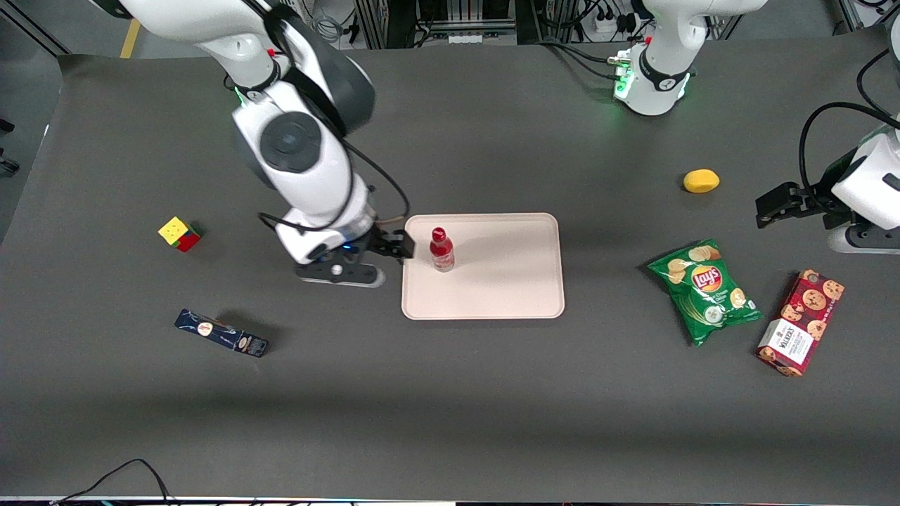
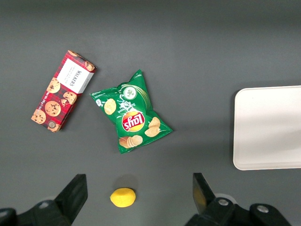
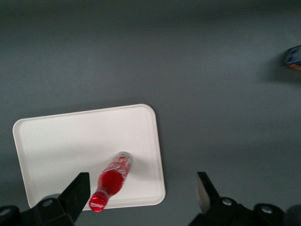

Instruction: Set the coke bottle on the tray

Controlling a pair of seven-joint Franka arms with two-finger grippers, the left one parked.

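The coke bottle point(image 1: 441, 250) point(image 3: 110, 181) is seen standing upright on the tray point(image 1: 506, 295) point(image 3: 56, 141), close to the tray's rim at the working arm's end. Just beside that rim, above the dark table point(image 1: 450, 393), the gripper point(image 1: 397, 247) point(image 3: 143, 193) is held with its fingers spread wide and nothing between them. A green chip bag point(image 1: 705, 289) point(image 2: 131, 115) and a red cookie box point(image 1: 801, 323) point(image 2: 61, 92) are laid toward the parked arm's end of the table.
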